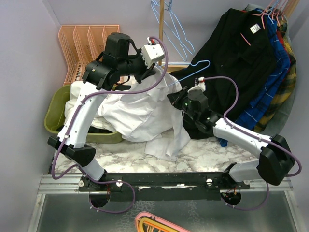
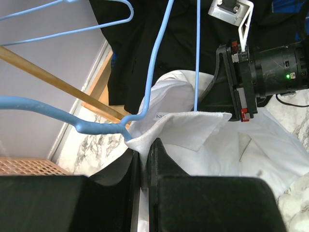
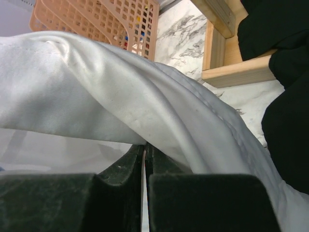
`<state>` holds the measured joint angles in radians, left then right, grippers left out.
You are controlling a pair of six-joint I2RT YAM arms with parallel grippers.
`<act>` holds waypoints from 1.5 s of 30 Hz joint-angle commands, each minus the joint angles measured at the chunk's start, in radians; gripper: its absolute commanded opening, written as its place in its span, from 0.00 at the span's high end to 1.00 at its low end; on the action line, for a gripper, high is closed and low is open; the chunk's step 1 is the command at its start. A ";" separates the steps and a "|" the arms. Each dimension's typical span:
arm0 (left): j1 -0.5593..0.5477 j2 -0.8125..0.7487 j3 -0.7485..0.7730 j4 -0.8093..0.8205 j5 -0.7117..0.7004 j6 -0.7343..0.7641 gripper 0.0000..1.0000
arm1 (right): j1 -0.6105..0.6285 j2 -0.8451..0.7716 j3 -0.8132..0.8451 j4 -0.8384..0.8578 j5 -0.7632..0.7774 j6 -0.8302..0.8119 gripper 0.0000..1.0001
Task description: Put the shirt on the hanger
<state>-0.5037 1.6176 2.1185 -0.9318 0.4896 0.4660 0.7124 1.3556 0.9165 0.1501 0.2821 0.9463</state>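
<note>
The shirt [image 1: 140, 113] is a white crumpled heap mid-table, its lower part spilling over the green bin [image 1: 55, 113] and onto the marble table [image 1: 207, 152]; sleeves and button front can't be sorted out in the folds. Collar is lifted at the heap's upper right. In the left wrist view the collar [image 2: 193, 128] is held up and open with a small neck label just visible, print unreadable. The hanger [image 2: 96, 128], light-blue wire, crosses right at the collar edge; one straight wire runs down and disappears behind the collar, so how far it goes inside the shirt can't be told. Near part of the wire is blurred thick, top is cut off by the frame. Left gripper [image 2: 143, 150] has its jaws together, pinching the collar's edge beside the wire. Right gripper [image 3: 145, 152] has jaws nearly closed on a fold of shirt fabric; cloth drapes over the tips, so the actual pinch point is mostly covered. From above the right gripper [image 1: 173, 98] sits at the shirt's right edge, the left gripper [image 1: 155, 73] just above it, largely hidden under its own wrist. Black shirt [image 1: 231, 43] hangs behind on the right, orange file rack [image 1: 79, 43] stands back left, spare blue hangers [image 1: 169, 29] hang at top centre.
</note>
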 commanded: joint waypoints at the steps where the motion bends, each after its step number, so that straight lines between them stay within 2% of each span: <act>1: 0.004 -0.018 0.031 -0.023 0.020 0.026 1.00 | 0.005 -0.041 -0.038 0.003 0.090 -0.023 0.99; 3: 0.004 -0.017 0.030 -0.028 0.027 0.028 1.00 | 0.005 -0.048 -0.037 -0.004 0.091 -0.053 0.98; 4: 0.004 -0.018 0.031 -0.028 0.029 0.028 1.00 | 0.005 -0.046 -0.030 -0.017 0.087 -0.072 0.93; 6: 0.004 -0.018 0.032 -0.029 0.031 0.028 1.00 | 0.005 -0.033 -0.007 -0.047 0.078 -0.091 0.72; 7: 0.004 -0.018 0.033 -0.029 0.032 0.028 1.00 | 0.005 -0.028 -0.003 -0.052 0.074 -0.094 0.53; 9: 0.004 -0.016 0.031 -0.029 0.035 0.028 1.00 | 0.005 -0.017 0.001 -0.045 0.065 -0.098 0.40; 15: 0.004 -0.023 0.018 -0.025 0.045 0.025 1.00 | 0.005 0.030 0.039 -0.022 0.055 -0.109 0.35; 21: 0.004 -0.036 -0.001 -0.026 0.050 0.026 1.00 | 0.005 0.093 0.096 0.014 0.025 -0.113 0.40; 27: 0.004 -0.038 -0.002 -0.027 0.053 0.025 1.00 | 0.005 0.122 0.104 0.050 -0.003 -0.075 0.74; 29: 0.004 -0.038 -0.002 -0.029 0.055 0.025 1.00 | 0.005 0.114 0.092 0.064 -0.009 -0.065 0.81; 32: 0.004 -0.038 -0.002 -0.029 0.055 0.023 1.00 | 0.005 0.101 0.074 0.076 -0.020 -0.055 0.81; 36: 0.004 -0.035 0.002 -0.029 0.062 0.022 1.00 | 0.005 0.092 0.062 0.091 -0.026 -0.062 0.71; 41: 0.004 -0.036 0.003 -0.032 0.075 0.020 1.00 | 0.005 0.120 0.088 0.079 -0.017 -0.071 0.69; 43: 0.004 -0.037 0.002 -0.035 0.084 0.022 1.00 | 0.005 0.129 0.096 0.079 -0.002 -0.075 0.79; 45: 0.004 -0.040 0.001 -0.040 0.091 0.027 1.00 | 0.004 0.119 0.095 0.059 0.030 -0.071 0.98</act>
<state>-0.5011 1.6157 2.1128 -0.9665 0.5125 0.4862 0.7136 1.4689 0.9909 0.2024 0.2726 0.8841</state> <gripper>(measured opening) 0.078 0.196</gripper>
